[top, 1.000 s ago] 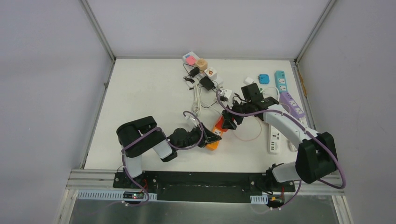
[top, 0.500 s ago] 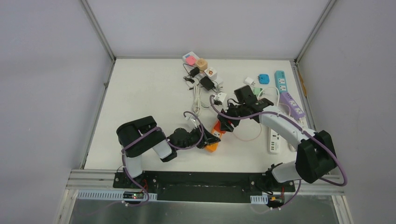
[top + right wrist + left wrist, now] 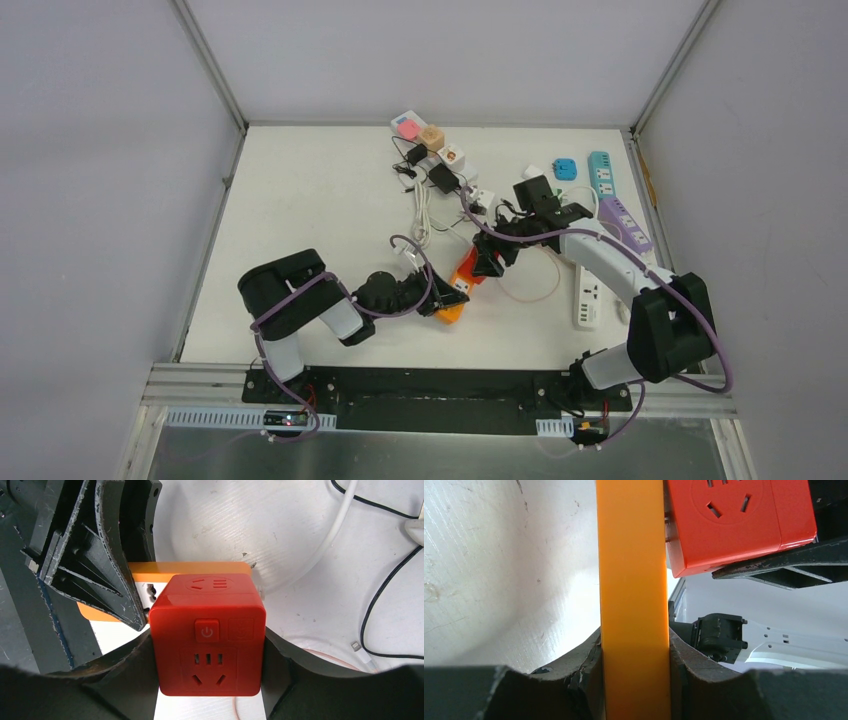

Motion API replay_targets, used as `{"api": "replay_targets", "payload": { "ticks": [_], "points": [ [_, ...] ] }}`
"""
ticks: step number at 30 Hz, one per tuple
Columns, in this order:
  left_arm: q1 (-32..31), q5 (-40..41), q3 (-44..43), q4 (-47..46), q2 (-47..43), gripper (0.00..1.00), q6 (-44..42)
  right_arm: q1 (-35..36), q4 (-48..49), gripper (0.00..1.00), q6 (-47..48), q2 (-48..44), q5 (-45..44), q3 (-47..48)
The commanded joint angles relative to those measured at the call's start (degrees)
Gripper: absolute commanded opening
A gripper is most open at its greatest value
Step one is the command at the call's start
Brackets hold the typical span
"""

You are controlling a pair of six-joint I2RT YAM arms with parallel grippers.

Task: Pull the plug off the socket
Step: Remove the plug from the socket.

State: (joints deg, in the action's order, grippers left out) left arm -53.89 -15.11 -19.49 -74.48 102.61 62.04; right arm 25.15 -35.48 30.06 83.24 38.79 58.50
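Note:
An orange power strip, the socket, is pinched edge-on in my left gripper, which is shut on it. The plug is a red cube adapter with a power button. It sits against the strip's white face; the left wrist view shows a thin gap at the join. My right gripper is shut on the cube's two sides. Both hands meet at the table's middle.
Chargers and black cables cluster at the back centre, with a white cable trailing forward. A white power strip, a purple one, a teal one and a blue adapter lie right. A thin pink cable loops beside the cube.
My right wrist swung a little left and then back. The strip and cube shifted slightly with it. Both grips are unchanged.

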Motion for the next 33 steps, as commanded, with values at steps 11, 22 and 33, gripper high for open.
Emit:
{"api": "replay_targets", "payload": {
  "ticks": [11,22,33],
  "points": [
    [0.59,-0.5,-3.08,-6.73,0.86,0.0,-2.5,9.68,3.01,0.0,-4.39,-3.33,0.32,-0.33],
    [1.45,-0.22,-2.55,-6.8,1.51,0.0,-1.93,9.52,1.39,0.0,-2.78,-3.61,-5.18,0.8],
    [1.99,-0.57,-1.35,-6.78,-1.79,0.0,-2.15,0.67,-0.22,0.0,-3.15,-3.63,2.27,0.94]
  ]
}}
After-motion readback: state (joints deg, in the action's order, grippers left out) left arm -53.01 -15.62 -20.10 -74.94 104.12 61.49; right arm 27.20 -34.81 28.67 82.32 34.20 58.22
